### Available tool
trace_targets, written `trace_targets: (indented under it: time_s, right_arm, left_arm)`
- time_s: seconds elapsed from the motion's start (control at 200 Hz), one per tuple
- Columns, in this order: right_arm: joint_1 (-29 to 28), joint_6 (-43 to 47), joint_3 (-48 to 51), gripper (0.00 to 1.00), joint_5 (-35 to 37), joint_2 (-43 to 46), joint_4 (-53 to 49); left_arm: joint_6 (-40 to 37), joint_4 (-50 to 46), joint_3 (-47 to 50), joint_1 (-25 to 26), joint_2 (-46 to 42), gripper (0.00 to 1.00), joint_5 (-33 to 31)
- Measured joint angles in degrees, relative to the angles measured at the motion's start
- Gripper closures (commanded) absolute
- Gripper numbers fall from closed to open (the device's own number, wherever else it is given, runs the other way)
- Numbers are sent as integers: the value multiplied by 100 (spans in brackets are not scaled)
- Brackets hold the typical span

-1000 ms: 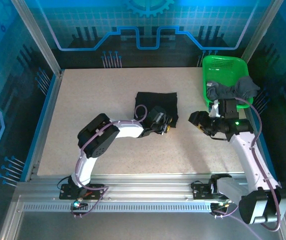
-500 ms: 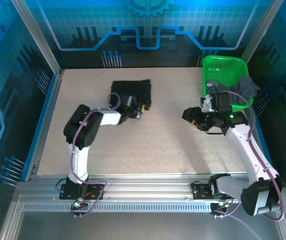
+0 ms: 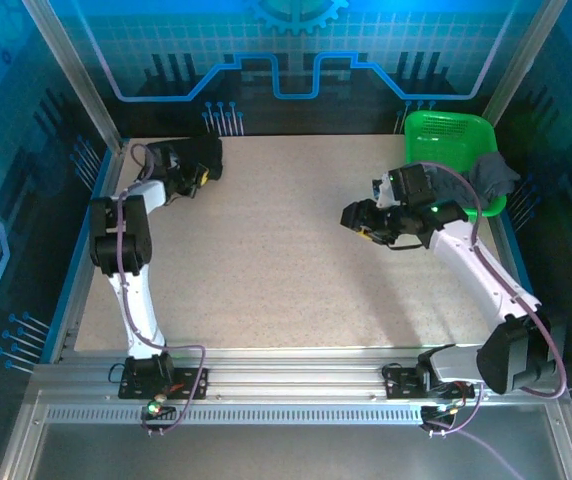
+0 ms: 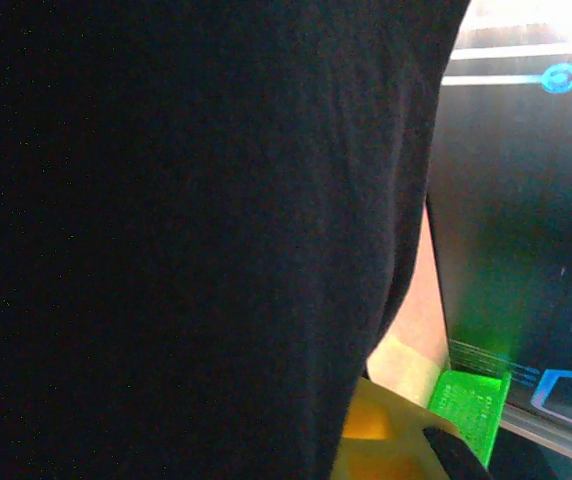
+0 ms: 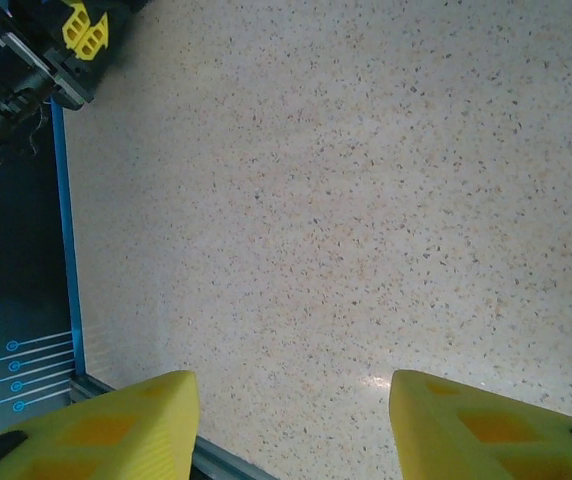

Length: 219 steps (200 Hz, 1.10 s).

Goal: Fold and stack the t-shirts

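Left hand (image 3: 197, 174) clamped on black t-shirt (image 4: 166, 240); right hand (image 5: 291, 428) half open, empty.

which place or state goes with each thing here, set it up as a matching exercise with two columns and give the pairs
Things:
1. black t-shirt
2. dark grey t-shirt
3. green basket
4. right gripper

Place or state:
a. open above the bare table
b. at the far right corner of the table
c. at the far left corner, in the shut left gripper
d. hanging over the basket's edge

Pairs: 1-c, 2-d, 3-b, 4-a
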<state>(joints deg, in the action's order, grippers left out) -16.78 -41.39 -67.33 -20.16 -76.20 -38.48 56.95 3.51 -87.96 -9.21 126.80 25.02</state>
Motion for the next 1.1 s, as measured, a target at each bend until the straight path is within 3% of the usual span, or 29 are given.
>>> trace_targets:
  time_s: [0.2,0.255,0.395,0.42,0.435,0.59,0.63,0.645,0.925,1.01,1.095]
  right_arm:
    - [-17,2,-136,46,11,-120,116]
    - [-22,7,-170,46,-7,-142,184]
    - [-22,7,-256,44,-98,-146,468]
    - [-22,7,-278,44,-114,-144,531]
    - [-24,7,-289,43,-118,-144,555]
    - [-17,-74,-415,30,-127,-122,876]
    - [-7,-90,-461,3,-131,-114,949]
    - [-2,-116,-481,0,-127,-109,977]
    - [184,-249,-1309,0,282,-20,979]
    - [188,-184,-1495,0,863,83,557]
    - [177,-31,-1681,0,1871,181,-55]
  left_arm:
    - [-645,-671,-675,-387,525,98,133]
    - [-732,-789,-715,-459,551,93,144]
    - [-787,-863,-743,-498,546,37,142]
    - [-780,-866,-739,-485,522,8,138]
    - [-778,-868,-734,-479,516,2,138]
    - [-481,-809,-68,-382,-330,1,9]
    - [-398,-813,240,-358,-780,1,-79]
    - [-367,-839,361,-348,-1021,1,-105]
    - [-264,-1244,1683,225,-4951,1,-1102]
    - [-354,-1902,2037,643,-5757,1,-1871]
    - [-492,-2820,2240,1244,-6212,1,-3093]
